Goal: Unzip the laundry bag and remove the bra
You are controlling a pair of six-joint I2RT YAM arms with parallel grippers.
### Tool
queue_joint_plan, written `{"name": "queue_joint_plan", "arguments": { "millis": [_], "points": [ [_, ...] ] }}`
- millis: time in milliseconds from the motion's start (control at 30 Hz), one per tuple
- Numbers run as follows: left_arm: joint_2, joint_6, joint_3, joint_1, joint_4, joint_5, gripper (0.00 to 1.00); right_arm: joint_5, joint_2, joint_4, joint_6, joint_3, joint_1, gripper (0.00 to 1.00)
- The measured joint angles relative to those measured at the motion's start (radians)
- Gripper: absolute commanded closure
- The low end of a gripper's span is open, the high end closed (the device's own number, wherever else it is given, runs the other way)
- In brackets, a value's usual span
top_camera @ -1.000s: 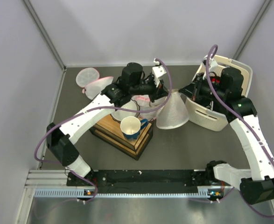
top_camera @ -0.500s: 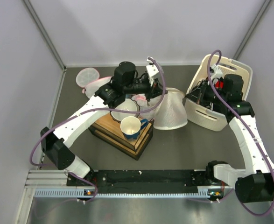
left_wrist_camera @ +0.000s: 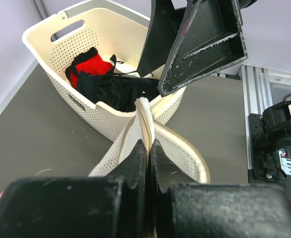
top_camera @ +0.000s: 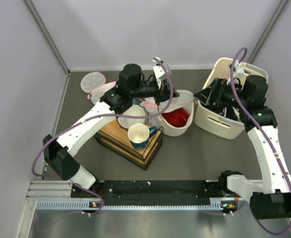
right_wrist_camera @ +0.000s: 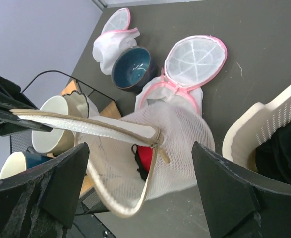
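Observation:
The white mesh laundry bag (top_camera: 181, 128) lies between the arms with its zip open. Its mouth gapes and the red bra (top_camera: 176, 118) shows inside. My left gripper (top_camera: 161, 99) is shut on the bag's zip edge (left_wrist_camera: 146, 116) and holds that rim up. In the right wrist view the bag (right_wrist_camera: 195, 144) hangs slack, with the bra (right_wrist_camera: 145, 154) visible through the opening beside the zip pull (right_wrist_camera: 161, 153). My right gripper (top_camera: 206, 97) stands open, apart from the bag, with nothing between its fingers (right_wrist_camera: 224, 198).
A cream perforated basket (top_camera: 219, 124) holding dark and red clothes (left_wrist_camera: 93, 67) stands at the right. A wooden box (top_camera: 135, 148) with a cup (top_camera: 138, 134) and a white bowl (top_camera: 133, 116) sits left of the bag. Pink-trimmed mesh bags (right_wrist_camera: 195, 59) and a blue bowl (right_wrist_camera: 133, 69) lie behind.
My right gripper has opened, let go of the bag's zip and drawn back towards the basket. The bag, stretched into a cone before, has sagged open and the bra now shows.

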Motion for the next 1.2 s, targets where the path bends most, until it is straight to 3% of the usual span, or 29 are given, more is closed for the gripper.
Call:
{"name": "queue_joint_plan", "arguments": {
  "millis": [700,867,900,1067,1200],
  "points": [
    [0.018,-0.045,0.000,0.003,0.029,0.003,1.00,-0.013,0.006,-0.040,-0.057,-0.062,0.000,0.34],
    [0.020,-0.059,0.000,0.003,0.050,0.011,1.00,0.004,0.008,-0.048,-0.079,-0.062,0.000,0.58],
    [0.020,-0.059,0.000,0.003,0.053,0.013,1.00,0.006,0.010,-0.048,-0.086,-0.062,0.000,0.59],
    [0.025,-0.044,0.001,0.009,0.060,0.047,1.00,0.008,0.050,-0.049,-0.101,-0.058,0.000,0.59],
    [0.051,-0.021,0.015,0.016,0.042,0.093,1.00,-0.033,0.091,-0.056,-0.109,-0.035,0.000,0.46]
  ]
}}
